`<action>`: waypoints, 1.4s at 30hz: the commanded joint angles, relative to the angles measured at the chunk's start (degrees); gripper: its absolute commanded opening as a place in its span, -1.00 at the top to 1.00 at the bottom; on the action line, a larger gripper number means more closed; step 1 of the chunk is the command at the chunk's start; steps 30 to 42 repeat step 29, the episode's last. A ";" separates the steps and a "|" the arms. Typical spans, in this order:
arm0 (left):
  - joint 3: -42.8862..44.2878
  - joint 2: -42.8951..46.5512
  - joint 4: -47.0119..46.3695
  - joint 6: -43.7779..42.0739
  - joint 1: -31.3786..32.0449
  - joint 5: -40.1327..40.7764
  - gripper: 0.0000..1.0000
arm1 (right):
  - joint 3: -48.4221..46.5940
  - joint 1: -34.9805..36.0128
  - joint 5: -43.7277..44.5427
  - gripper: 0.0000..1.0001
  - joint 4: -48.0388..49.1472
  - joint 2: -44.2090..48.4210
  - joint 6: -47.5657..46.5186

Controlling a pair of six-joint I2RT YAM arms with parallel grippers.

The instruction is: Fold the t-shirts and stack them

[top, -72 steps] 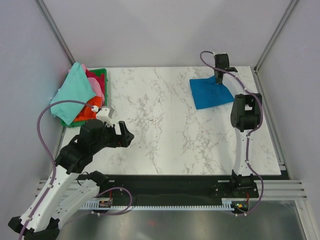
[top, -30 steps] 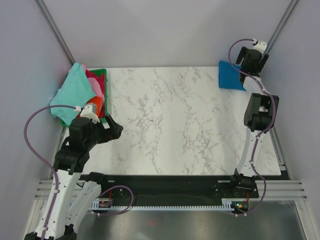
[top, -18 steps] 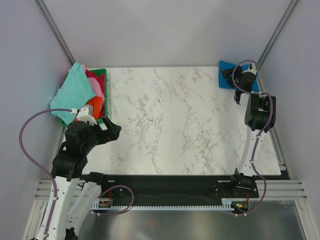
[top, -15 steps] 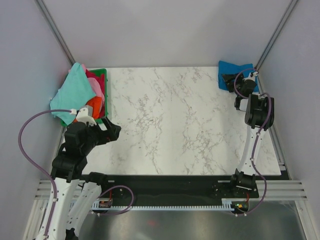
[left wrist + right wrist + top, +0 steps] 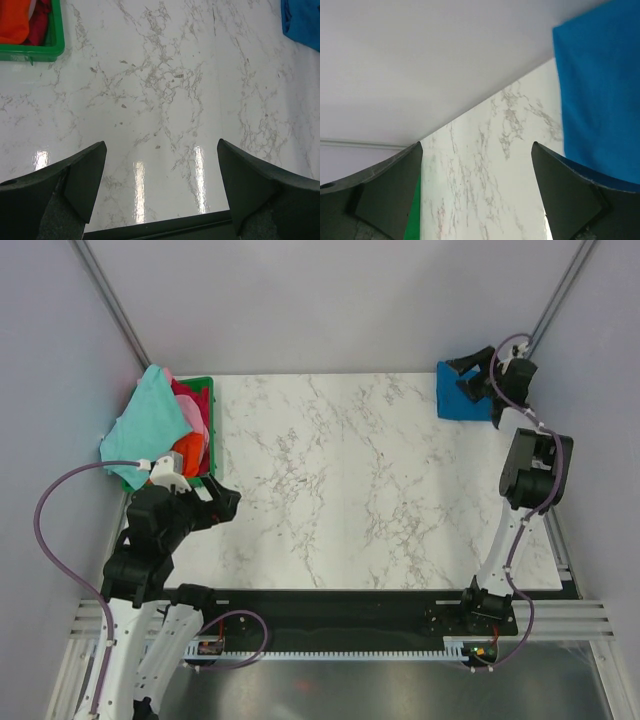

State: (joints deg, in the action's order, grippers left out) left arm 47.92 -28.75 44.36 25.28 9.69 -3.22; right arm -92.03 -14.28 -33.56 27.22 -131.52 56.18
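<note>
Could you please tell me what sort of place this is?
Probably a lab test cell: plain grey walls box in a marble-look table, a left arm and right arm are bolted at its near edge, and a basket holds shirts.

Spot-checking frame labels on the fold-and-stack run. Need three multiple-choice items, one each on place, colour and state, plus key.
1. Where on the table does the blue t-shirt lie?
A far-right corner
B centre
C near-left edge

2. Which colour tops the pile in the green basket?
A mint-green
B yellow
C black

3. How is the left hand?
A shut on cloth
B open, empty
C shut, empty

Key:
1 A, the top view shows it at the far right.
2 A, the mint-green t-shirt drapes over the pile.
3 B, the left wrist view shows it spread wide with nothing between.
</note>
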 commanded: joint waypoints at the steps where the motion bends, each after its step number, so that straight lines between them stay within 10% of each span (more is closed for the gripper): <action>1: -0.02 0.01 -2.08 0.56 -0.64 -0.73 -0.99 | -9.03 1.88 5.39 -0.96 -27.57 16.36 -20.60; 8: -0.11 -1.48 -2.17 0.56 -1.43 -1.26 -0.99 | 15.79 12.77 26.25 -0.96 -37.95 48.40 -33.42; 19: 0.07 -3.94 -2.35 0.21 -1.34 -3.63 -0.99 | 62.65 21.67 17.57 -0.96 -31.52 85.78 -28.67; 42: 0.07 -5.09 -2.35 0.30 -1.34 -3.02 -0.99 | 68.48 21.75 13.09 -0.96 -36.27 92.59 -27.70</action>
